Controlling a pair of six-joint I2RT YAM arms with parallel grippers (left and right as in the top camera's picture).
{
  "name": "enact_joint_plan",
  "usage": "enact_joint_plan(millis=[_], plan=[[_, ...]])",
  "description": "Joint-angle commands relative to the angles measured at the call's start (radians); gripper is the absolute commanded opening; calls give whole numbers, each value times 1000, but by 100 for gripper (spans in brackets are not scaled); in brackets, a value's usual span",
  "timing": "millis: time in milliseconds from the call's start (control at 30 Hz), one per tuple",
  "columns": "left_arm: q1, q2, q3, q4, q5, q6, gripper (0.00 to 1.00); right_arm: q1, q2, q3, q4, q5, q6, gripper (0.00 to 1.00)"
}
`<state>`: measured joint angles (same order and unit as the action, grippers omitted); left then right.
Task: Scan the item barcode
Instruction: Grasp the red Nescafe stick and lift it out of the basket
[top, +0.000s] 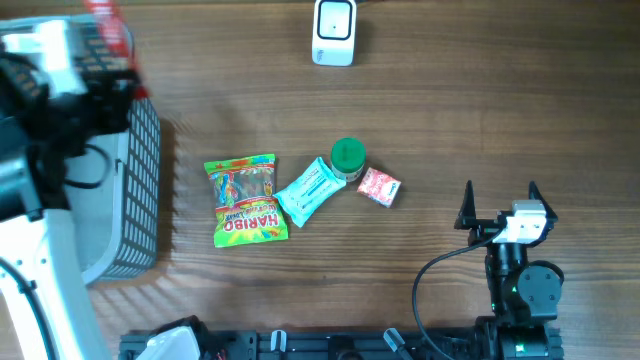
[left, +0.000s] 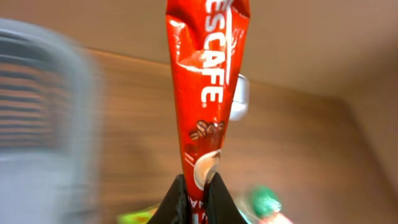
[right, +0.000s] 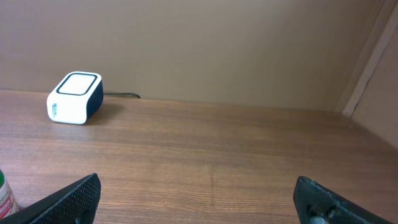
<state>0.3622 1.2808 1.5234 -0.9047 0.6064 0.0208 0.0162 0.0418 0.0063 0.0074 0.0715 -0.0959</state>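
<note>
Overhead: the left arm (top: 45, 120) is raised at the far left of the bench (top: 480, 100), motion-blurred, above a grey basket (top: 140, 190). A red Nescafe sachet (top: 106, 22) sticks out from its top end, near the upper edge of the picture. The white scanner (top: 333, 32) sits at the back middle, well apart from the sachet. In the middle lie a Haribo bag (top: 247, 200), a teal packet (top: 310, 190), a green-capped bottle (top: 348, 155) and a small red packet (top: 379, 187), close together. The right arm (top: 520, 285) rests at the front right, its right fingers (top: 467, 205) pointing toward the back and spread wide with nothing between them.

Left wrist: the left fingers (left: 173, 206) are clamped together on the lower end of the sachet (left: 208, 81), which stands upright out of them in the air. The scanner (left: 239, 99) shows partly behind it, and the basket (left: 43, 124) is a blur on the left.

Right wrist: both right fingers (right: 78, 196) stand far apart, well above the bench (right: 211, 155). The scanner (right: 74, 98) sits at the far left against the wall.
</note>
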Motion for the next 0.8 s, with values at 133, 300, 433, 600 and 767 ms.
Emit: enact_joint_plan(millis=[133, 300, 433, 600, 767], plan=[[-348, 42, 1, -219, 223, 168, 4, 0, -4, -1, 6, -5, -9, 100], [-524, 112, -50, -297, 223, 264, 4, 0, -4, -1, 6, -5, -9, 100], [-550, 174, -114, -295, 194, 266, 4, 0, -4, -1, 6, -5, -9, 100], [-550, 291, -237, -232, 140, 161, 4, 0, -4, -1, 6, -5, -9, 100], [-550, 392, -317, -123, 8, -227, 4, 0, -4, -1, 6, -5, -9, 100]])
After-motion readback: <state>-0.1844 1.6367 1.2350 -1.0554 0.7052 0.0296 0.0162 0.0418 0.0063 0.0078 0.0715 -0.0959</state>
